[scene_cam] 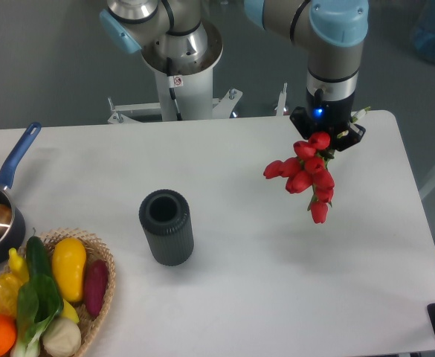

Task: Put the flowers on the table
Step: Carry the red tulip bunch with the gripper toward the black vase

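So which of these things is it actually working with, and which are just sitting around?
In the job:
- the flowers, held by the pincer
- the dark cylinder, where they go

Just lying about:
- wicker basket of vegetables
- blue-handled pan

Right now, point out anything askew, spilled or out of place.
Only the flowers look odd: they dangle from the gripper above the table, red buds hanging downward, stems hidden up in the jaws. The dark cylinder stands upright, and nothing looks spilled or damaged.
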You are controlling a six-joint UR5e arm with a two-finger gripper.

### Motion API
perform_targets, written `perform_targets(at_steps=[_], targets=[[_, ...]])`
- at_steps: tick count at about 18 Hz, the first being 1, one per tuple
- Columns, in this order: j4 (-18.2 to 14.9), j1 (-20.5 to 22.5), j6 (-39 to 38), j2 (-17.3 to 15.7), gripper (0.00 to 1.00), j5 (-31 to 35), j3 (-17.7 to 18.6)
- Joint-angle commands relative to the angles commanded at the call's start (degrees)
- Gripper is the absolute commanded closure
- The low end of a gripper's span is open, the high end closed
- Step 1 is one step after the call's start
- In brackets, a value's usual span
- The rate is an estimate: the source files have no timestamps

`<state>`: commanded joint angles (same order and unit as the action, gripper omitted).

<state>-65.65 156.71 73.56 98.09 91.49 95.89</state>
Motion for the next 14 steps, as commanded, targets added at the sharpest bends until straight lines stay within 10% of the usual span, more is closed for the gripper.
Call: perform_targets(at_steps=[14], targets=[[2.10, -5.79, -7.47, 5.01, 0.93, -0.09, 1.67]])
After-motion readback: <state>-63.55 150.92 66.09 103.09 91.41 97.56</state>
